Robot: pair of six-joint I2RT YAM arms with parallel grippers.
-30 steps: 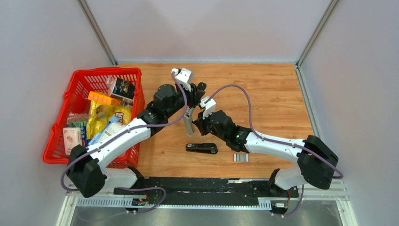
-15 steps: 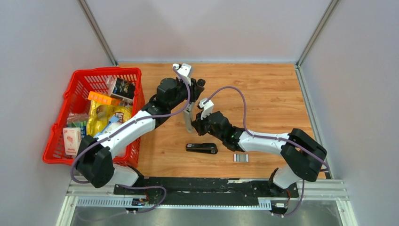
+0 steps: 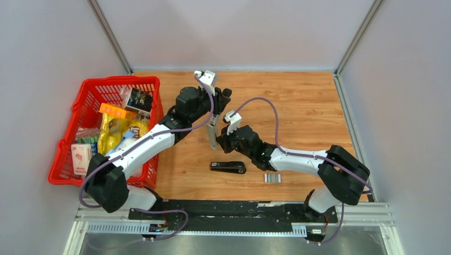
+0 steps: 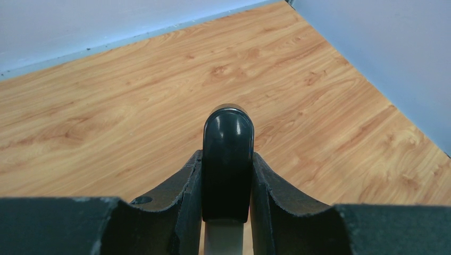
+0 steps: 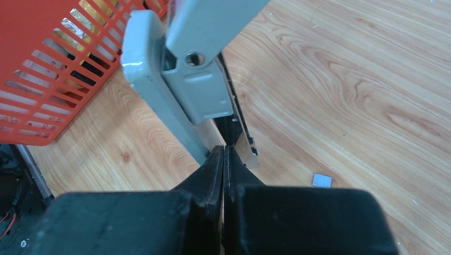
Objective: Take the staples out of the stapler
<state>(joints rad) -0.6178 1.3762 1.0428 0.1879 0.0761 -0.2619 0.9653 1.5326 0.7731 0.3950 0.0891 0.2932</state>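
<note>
Top external view shows you the left gripper (image 3: 220, 106) near 12 o'clock of the light-brown wooden table (image 3: 308, 106). It is clamped on the upper end of a long grey metal stapler (image 3: 213, 135), which hangs tilted above the wood. The right gripper (image 3: 220, 142) meets the stapler's lower end from 3 o'clock. The staples (image 3: 272, 178), a short silvery strip, lie flat on the table at 5 o'clock from that gripper, well apart from it. A black elongated piece (image 3: 227, 167) lies between the stapler and the near edge. A red plastic mesh basket (image 3: 66, 143) full of packets sits at 9 o'clock.

Left wrist view shows you both dark fingers (image 4: 189, 180) pressed against the stapler's glossy black rounded end (image 4: 228, 138).

Right wrist view shows you its claw (image 5: 223, 154) pressed together tip to tip, just beside a dark rail under the stapler's grey body (image 5: 154, 79). At 4 o'clock a small silvery flat piece (image 5: 322, 180) rests on the wood, too small to identify. The basket (image 5: 48, 79) fills 10 o'clock.
</note>
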